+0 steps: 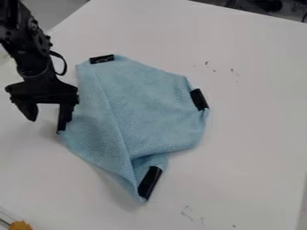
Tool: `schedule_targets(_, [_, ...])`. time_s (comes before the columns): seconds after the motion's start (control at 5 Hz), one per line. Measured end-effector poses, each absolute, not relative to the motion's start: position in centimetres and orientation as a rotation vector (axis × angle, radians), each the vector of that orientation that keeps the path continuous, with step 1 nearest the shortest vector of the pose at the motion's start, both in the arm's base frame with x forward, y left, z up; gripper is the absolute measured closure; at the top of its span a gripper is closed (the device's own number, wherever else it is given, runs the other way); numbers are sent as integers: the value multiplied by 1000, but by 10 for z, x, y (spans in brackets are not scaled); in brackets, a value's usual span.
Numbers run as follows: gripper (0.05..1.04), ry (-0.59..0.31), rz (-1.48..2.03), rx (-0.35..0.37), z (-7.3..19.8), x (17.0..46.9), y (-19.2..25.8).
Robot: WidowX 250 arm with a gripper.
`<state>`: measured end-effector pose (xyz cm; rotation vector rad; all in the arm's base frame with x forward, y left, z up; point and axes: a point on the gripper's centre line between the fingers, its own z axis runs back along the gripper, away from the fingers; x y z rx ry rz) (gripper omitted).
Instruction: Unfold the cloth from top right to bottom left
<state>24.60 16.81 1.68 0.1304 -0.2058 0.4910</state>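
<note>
My black gripper is over the left side of the table, open, its two fingers spread apart. Its right finger is against or just over the left edge of the light blue cloth; whether it touches is unclear. The cloth lies partly folded, with a long crease running from upper left down to the bottom. Black strips mark its edge at the top, at the right and at the bottom tip. Near that bottom tip the fabric overlaps in a small fold.
The white table surrounds the cloth, with small dark marks above and below it. An orange-yellow object sits at the bottom left corner. Dark items lie beyond the table's far edge at the top right.
</note>
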Motion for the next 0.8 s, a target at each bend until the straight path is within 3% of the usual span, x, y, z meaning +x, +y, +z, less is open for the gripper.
schedule_targets(0.2, [131,-203,476,129,16,250,162])
schedule_targets(0.6, [706,-187,451,109,8,254,161])
schedule_targets(0.8, [907,-180,439,105,8,255,162])
